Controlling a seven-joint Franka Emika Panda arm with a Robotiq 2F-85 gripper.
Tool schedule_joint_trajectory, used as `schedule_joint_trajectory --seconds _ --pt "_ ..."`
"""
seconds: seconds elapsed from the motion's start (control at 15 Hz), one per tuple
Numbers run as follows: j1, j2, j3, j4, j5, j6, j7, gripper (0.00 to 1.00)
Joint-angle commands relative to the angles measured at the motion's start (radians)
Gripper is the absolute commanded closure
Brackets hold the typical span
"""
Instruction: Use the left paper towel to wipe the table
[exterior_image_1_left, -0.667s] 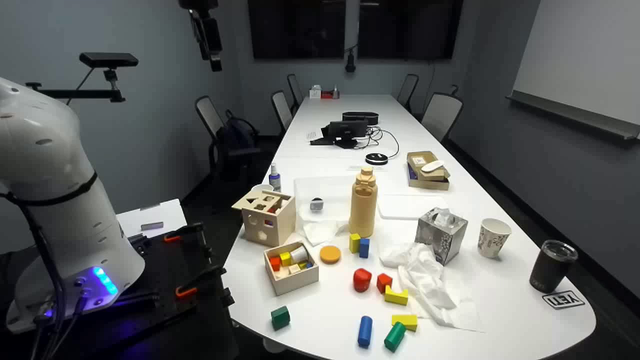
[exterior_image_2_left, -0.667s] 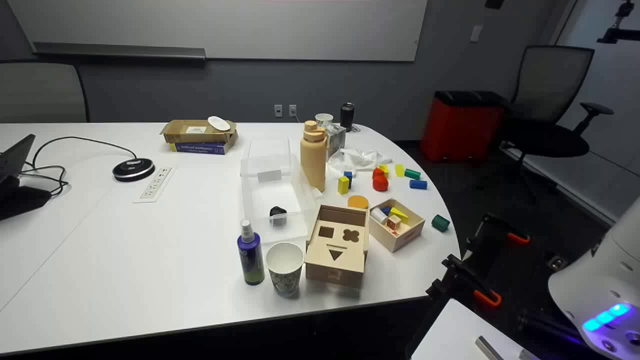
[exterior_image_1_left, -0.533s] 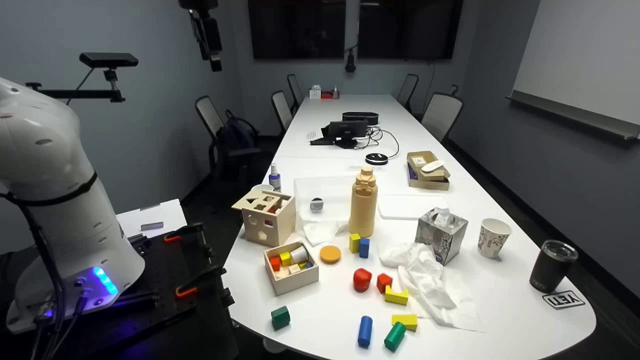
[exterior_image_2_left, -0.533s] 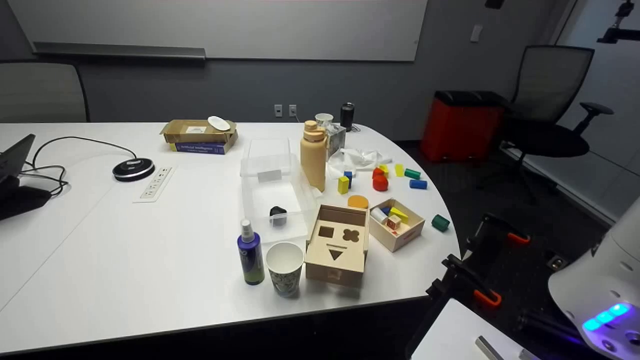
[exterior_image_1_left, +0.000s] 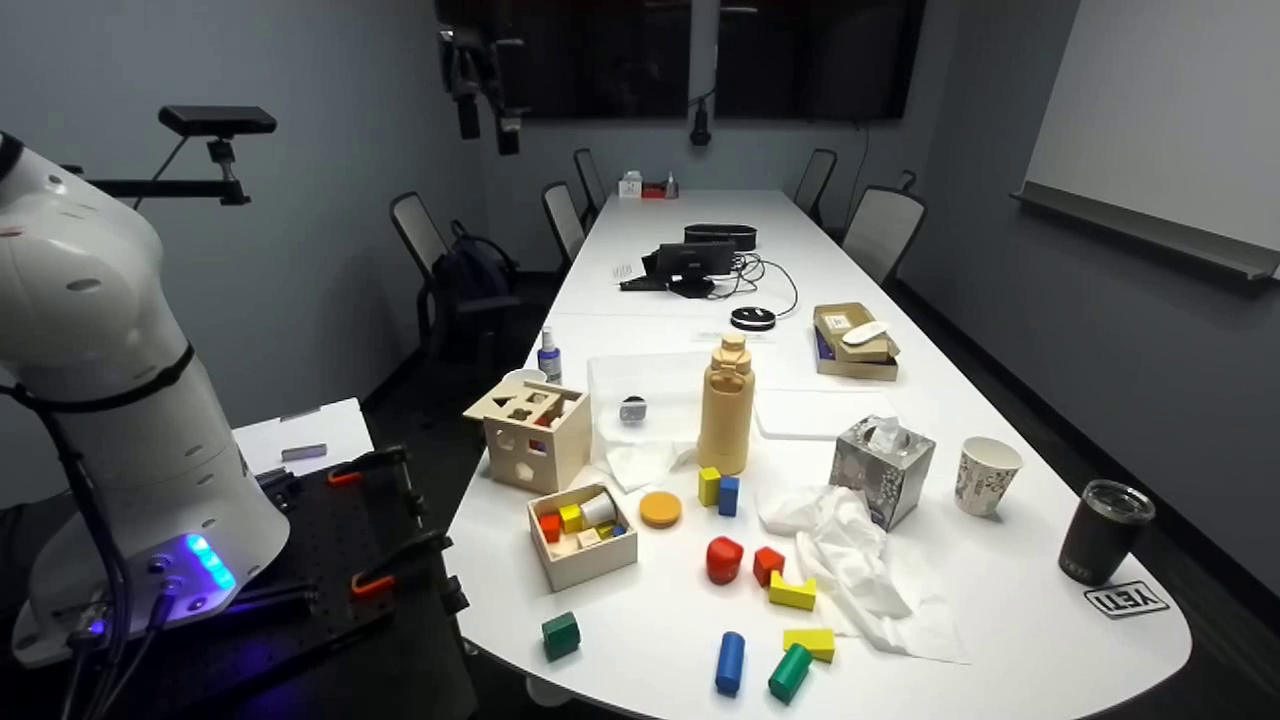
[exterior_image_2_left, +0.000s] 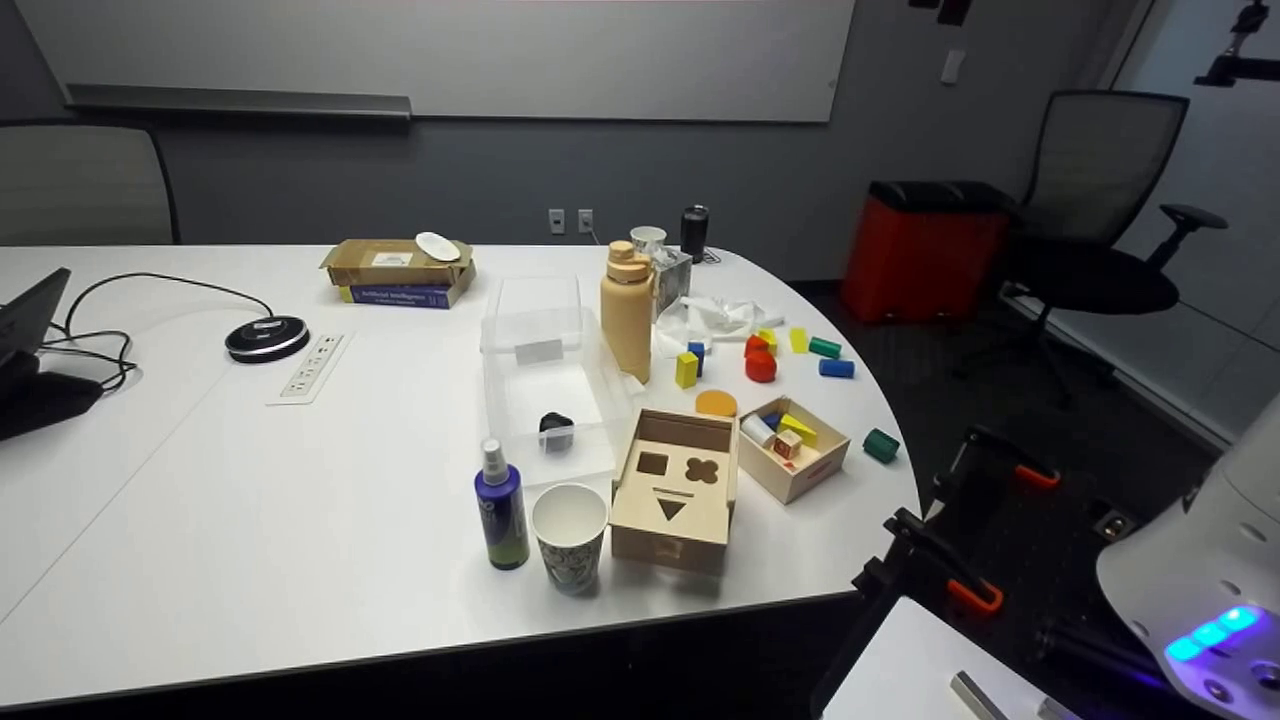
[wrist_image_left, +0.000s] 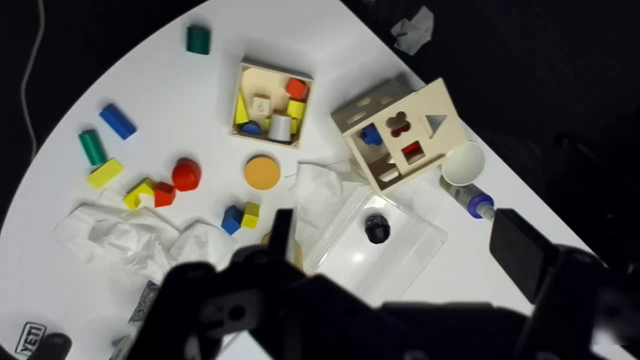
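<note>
The white table (exterior_image_1_left: 650, 650) has a rounded end and carries all the objects. It also shows in the wrist view (wrist_image_left: 165, 95). The left paper towel (exterior_image_1_left: 642, 463) lies flat and creased between the wooden shape box and the tan bottle; it also shows in the wrist view (wrist_image_left: 317, 195). A larger crumpled paper towel (exterior_image_1_left: 850, 560) lies to the right, against the tissue box. My gripper (exterior_image_1_left: 488, 127) is high above the table, away from both towels. In the wrist view the gripper (wrist_image_left: 400, 237) has its fingers wide apart with nothing between them.
A tall tan bottle (exterior_image_1_left: 727, 410), wooden shape box (exterior_image_1_left: 540, 440), block tray (exterior_image_1_left: 583, 540) and clear plastic bin (exterior_image_2_left: 550, 400) surround the left towel. An orange disc (exterior_image_1_left: 660, 509) and several loose blocks lie in front. A tissue box (exterior_image_1_left: 882, 470), paper cup (exterior_image_1_left: 987, 475) and black tumbler (exterior_image_1_left: 1105, 530) stand right.
My gripper has moved right in an exterior view and turned, so both fingers now show apart. The arm's upper part has shifted slightly. Objects on the table have not moved.
</note>
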Motion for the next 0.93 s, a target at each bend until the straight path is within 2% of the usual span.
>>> schedule_joint_trajectory --seconds 0.0,0.2,0.4,0.6,0.87 --pt "-0.024 0.238 -0.038 0.138 -0.144 0.098 -0.183 0.00" --pt "-0.028 0.388 -0.081 0.122 -0.187 0.411 -0.323 0.00" --pt "-0.030 0.547 -0.099 0.098 -0.114 0.651 -0.455 0.00" --pt "-0.062 0.675 -0.066 0.071 -0.015 0.767 -0.563 0.00" --pt "-0.112 0.802 0.013 0.039 0.075 0.809 -0.638 0.00"
